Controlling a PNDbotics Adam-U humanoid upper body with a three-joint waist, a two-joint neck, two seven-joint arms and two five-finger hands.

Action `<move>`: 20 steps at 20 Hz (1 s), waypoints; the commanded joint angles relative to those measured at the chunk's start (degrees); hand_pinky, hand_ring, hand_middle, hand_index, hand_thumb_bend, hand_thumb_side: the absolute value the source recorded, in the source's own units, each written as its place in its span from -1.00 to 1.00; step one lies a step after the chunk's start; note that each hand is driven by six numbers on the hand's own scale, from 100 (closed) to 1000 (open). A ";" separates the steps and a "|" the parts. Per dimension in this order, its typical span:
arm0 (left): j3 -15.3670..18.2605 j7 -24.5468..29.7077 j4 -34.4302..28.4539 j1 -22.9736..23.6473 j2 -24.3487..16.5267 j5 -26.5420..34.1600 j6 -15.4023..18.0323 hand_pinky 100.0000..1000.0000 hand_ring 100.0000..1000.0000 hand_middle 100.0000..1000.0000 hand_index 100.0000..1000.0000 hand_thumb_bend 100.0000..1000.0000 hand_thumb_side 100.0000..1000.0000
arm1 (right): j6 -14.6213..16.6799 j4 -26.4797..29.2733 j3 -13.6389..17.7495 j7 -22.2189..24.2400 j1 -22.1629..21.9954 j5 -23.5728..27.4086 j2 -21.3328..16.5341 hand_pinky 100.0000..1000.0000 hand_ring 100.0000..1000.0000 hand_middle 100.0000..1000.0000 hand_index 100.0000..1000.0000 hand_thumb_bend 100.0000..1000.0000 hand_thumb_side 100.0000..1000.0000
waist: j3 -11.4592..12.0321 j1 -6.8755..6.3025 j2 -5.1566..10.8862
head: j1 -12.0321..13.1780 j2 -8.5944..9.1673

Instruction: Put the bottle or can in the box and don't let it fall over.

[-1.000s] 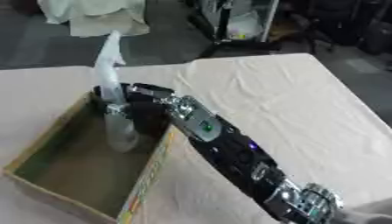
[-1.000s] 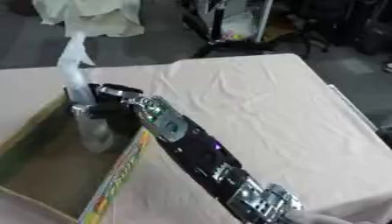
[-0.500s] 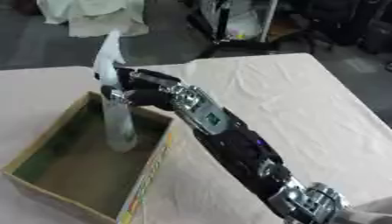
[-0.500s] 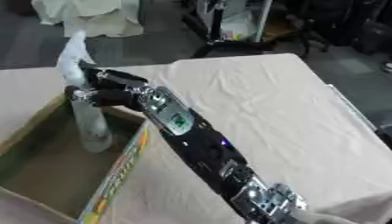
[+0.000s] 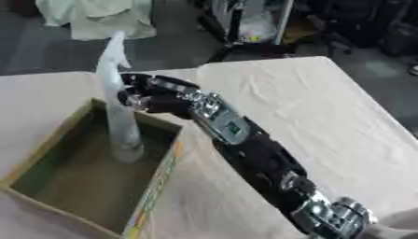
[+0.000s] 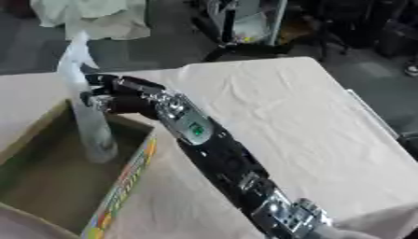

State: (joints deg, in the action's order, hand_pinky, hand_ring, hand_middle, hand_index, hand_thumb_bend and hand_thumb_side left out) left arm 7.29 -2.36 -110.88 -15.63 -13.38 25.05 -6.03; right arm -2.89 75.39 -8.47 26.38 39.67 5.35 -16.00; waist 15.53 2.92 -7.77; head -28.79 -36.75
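Left eye view: the bottle [image 5: 121, 116] stands upright inside the box [image 5: 152, 196] near the table's [image 5: 310, 102] left edge, the right hand [image 5: 151, 95] beside its neck. Right eye view: the fingers are open and do not clasp the bottle.

Both views look steeply down from the robot's head at the table covered with a pale cream cloth [image 5: 310, 107], facing away from the body toward a dark, cluttered floor beyond the table's far edge. They sit close enough that the open brown cardboard box [image 5: 147, 198] fills the lower left. The right eye view stands slightly to the right: the box [image 6: 122, 186] shifts leftward there. Both share the box, the cloth and the far edge.
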 commanded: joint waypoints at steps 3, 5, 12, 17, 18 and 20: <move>0.47 0.23 -0.73 -0.20 -1.67 -0.55 0.20 1.00 0.93 1.00 0.58 -0.78 0.62 | 0.06 1.17 0.80 0.37 0.05 0.33 -1.95 0.97 1.00 1.00 1.00 -1.00 -0.18 | -0.36 -0.40 0.67 | 0.45 0.86; 0.52 0.25 -0.73 -0.13 -1.72 -0.62 0.26 1.00 0.93 1.00 0.59 -0.79 0.62 | 0.22 1.62 0.96 0.80 -0.34 0.69 -2.16 0.98 1.00 1.00 1.00 -1.00 -0.18 | -0.50 -0.40 0.68 | 0.59 0.86; 0.64 0.30 -0.64 0.30 -2.05 -0.85 0.36 1.00 0.93 1.00 0.58 -0.79 0.62 | 0.23 2.94 2.42 -0.40 -1.98 1.51 -3.37 0.93 1.00 1.00 1.00 -1.00 -0.18 | -1.20 -0.30 0.85 | 0.64 0.82; 0.77 0.29 -0.58 0.65 -2.41 -1.08 0.51 1.00 0.93 1.00 0.58 -0.80 0.62 | 0.08 5.43 5.00 -4.74 -4.01 2.86 -6.03 0.87 1.00 1.00 1.00 -1.00 -0.18 | -1.87 -0.20 1.07 | -0.10 1.85; 0.79 0.30 -0.56 0.77 -2.51 -1.15 0.54 1.00 0.93 1.00 0.58 -0.80 0.62 | -0.02 5.92 5.68 -5.96 -4.52 3.43 -6.68 0.86 1.00 1.00 1.00 -1.00 -0.18 | -2.06 -0.19 1.11 | -0.22 2.17; 0.77 0.38 -0.50 1.01 -2.69 -1.32 0.62 1.00 0.93 1.00 0.58 -0.80 0.62 | -0.15 6.79 7.03 -8.23 -5.48 4.78 -8.00 0.84 1.00 1.00 1.00 -1.00 -0.18 | -2.36 -0.20 1.16 | -0.68 2.79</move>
State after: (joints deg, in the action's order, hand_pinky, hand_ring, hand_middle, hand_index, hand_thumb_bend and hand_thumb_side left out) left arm 7.63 -2.07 -110.85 -14.34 -14.55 24.20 -5.62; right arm -3.01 80.37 -2.71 19.55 33.48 9.12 -21.71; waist 13.16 2.98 -7.74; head -29.10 -34.94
